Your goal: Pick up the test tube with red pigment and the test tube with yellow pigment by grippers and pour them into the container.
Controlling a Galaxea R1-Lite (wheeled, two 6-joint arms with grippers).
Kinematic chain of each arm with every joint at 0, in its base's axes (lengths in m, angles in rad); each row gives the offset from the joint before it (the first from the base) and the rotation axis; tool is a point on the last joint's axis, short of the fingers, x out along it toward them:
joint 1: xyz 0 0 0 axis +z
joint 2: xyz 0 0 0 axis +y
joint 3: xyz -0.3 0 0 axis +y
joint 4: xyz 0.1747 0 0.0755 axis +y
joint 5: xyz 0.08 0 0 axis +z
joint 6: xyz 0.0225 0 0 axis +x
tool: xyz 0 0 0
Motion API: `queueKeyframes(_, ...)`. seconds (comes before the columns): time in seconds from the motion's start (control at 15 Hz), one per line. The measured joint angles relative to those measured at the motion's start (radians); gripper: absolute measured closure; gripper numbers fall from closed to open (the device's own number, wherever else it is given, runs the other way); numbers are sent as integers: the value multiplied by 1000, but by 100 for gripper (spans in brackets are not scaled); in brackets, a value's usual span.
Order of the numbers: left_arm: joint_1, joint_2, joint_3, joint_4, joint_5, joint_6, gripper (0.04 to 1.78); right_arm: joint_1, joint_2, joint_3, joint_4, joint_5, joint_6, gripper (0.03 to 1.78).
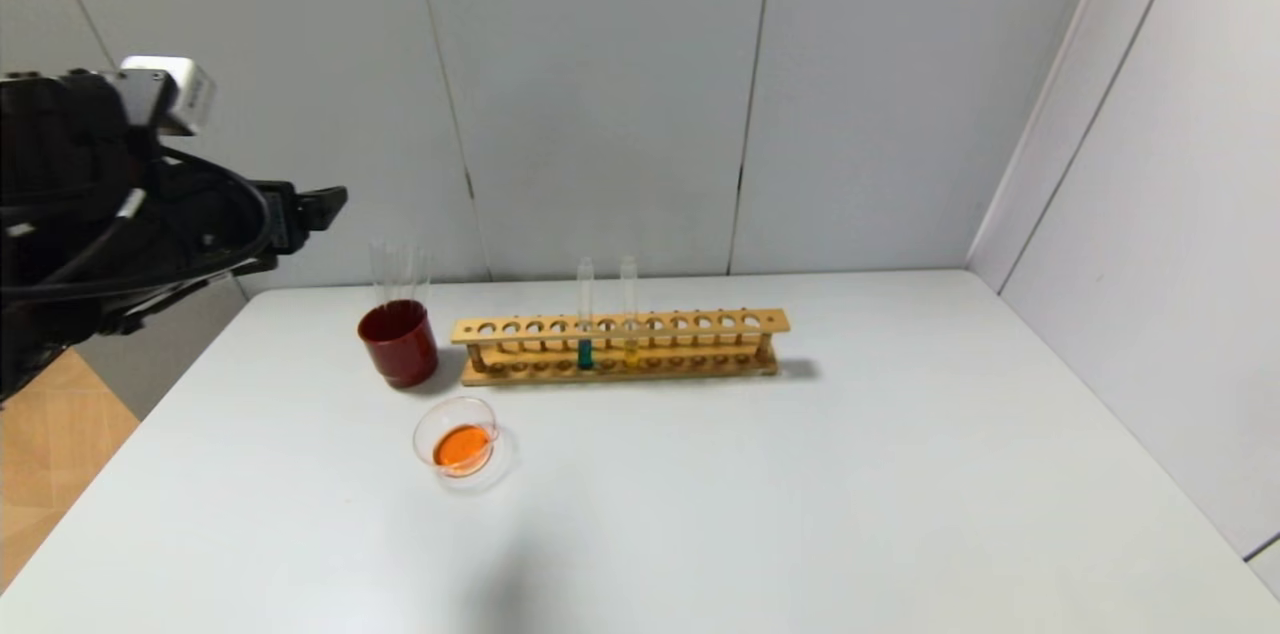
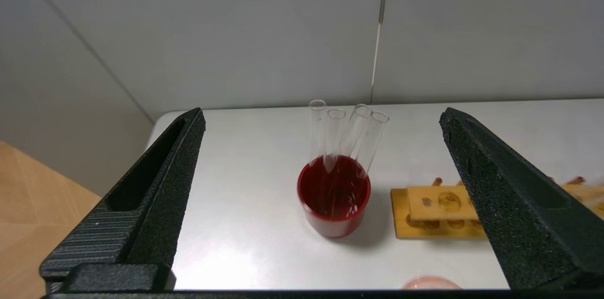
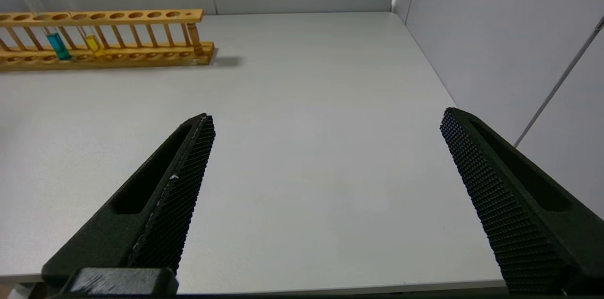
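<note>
Hovering empty off the white table's (image 1: 800,474) left edge, the black left gripper (image 2: 322,122) gaped wide toward the dark red cup (image 2: 333,197); the black right gripper (image 3: 325,122) likewise stood spread.

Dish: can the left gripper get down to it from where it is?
Probably yes. The left gripper hangs open, above and to the left of the red cup; the dish sits nearer than the cup, with bare table on its left.

One wooden rack (image 1: 620,346) holds two test tubes: one teal (image 1: 585,314), one yellow (image 1: 629,311). Left of the rack, one dark red cup (image 1: 399,344) holds four empty tubes (image 2: 348,136). One glass dish (image 1: 457,437) sits in front of the cup.
</note>
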State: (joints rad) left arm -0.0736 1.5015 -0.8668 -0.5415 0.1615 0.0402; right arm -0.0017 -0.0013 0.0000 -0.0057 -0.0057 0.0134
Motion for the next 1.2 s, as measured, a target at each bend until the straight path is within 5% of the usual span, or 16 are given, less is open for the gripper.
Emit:
queueKeyframes(0.47,-39,-707,390,203,-7,-10,7,0,0,0,0,0,0,6)
queueKeyframes(0.8,-61,-1122,498,489,22,-91,7,0,0,0,0,0,0,6)
queueKeyframes(1.2,96,-1299,496,637,-89,-121,7,0,0,0,0,0,0,6)
